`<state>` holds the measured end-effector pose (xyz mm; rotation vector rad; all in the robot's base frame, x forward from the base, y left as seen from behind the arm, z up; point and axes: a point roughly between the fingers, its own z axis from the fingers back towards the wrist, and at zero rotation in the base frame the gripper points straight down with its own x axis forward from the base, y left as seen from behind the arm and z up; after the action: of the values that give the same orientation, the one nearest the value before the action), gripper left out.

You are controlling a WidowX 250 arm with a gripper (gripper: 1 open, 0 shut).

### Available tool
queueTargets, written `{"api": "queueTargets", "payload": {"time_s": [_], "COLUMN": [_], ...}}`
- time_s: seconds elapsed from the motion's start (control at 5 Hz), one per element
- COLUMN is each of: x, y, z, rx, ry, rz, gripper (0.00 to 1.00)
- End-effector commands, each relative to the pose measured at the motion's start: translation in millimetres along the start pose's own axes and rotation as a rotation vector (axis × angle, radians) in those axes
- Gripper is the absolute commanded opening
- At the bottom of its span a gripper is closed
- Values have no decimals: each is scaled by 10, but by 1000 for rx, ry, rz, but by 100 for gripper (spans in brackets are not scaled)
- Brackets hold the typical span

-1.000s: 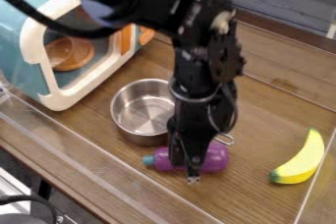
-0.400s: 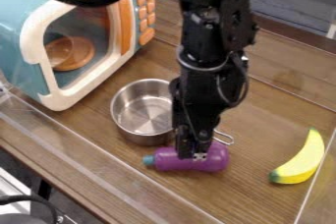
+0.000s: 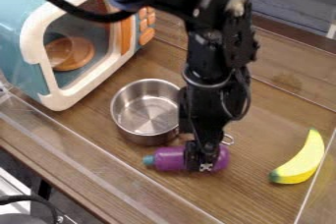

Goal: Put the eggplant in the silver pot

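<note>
The purple eggplant (image 3: pixel 182 160) lies on its side on the wooden table, its green cap pointing left. It rests just in front and to the right of the silver pot (image 3: pixel 144 110), which stands upright with nothing in it. My gripper (image 3: pixel 205 157) points straight down and is low over the eggplant's right half. Its dark fingers (image 3: pixel 197 153) stand open on either side of the eggplant, which still lies on the table. The eggplant's right end is partly hidden behind the fingers.
A yellow banana (image 3: pixel 300 157) lies at the right. A teal and cream toy oven (image 3: pixel 39 71) with an orange bowl (image 3: pixel 69 51) inside stands at the back left. A clear plastic rim (image 3: pixel 79 184) borders the table's front-left edge.
The gripper rose off the eggplant, opened its jaws, shifted slightly right and came back down over the eggplant's right half. The eggplant and pot stayed in place.
</note>
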<state>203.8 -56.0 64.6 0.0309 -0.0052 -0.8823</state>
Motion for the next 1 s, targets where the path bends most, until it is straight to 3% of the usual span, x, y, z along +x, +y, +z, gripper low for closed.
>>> {"api": "queueTargets", "payload": {"time_s": [0.0, 0.2, 0.8], "x": [14, 1, -120], "y": [125, 218, 173], "z": [-27, -75, -32], "rx": [10, 7, 1], "ry": [-21, -23, -28], "rz": [34, 59, 99], "gripper": [100, 100, 100]}}
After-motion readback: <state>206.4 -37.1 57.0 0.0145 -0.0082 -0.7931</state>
